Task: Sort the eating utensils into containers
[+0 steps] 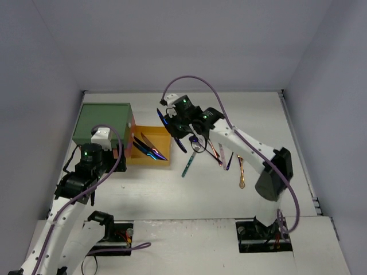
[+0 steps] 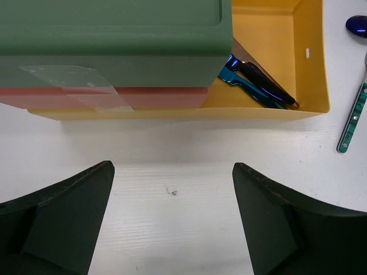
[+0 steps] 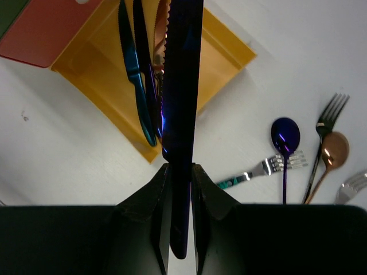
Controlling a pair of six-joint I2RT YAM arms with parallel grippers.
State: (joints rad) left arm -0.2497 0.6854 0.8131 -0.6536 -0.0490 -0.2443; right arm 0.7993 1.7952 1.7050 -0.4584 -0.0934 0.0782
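No readable text, seemingly (tape blank).

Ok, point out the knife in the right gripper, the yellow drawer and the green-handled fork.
dark blue knife [image 3: 182, 86], right wrist view, on its blade.
yellow drawer [image 2: 314, 63], left wrist view, on its side wall.
green-handled fork [image 2: 351, 121], left wrist view, on its handle.

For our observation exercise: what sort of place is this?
Probably a robotics lab test cell: a white table boxed in by blank panels, two cabled robot arms bolted at its edge, coloured cutlery beside a drawer unit.
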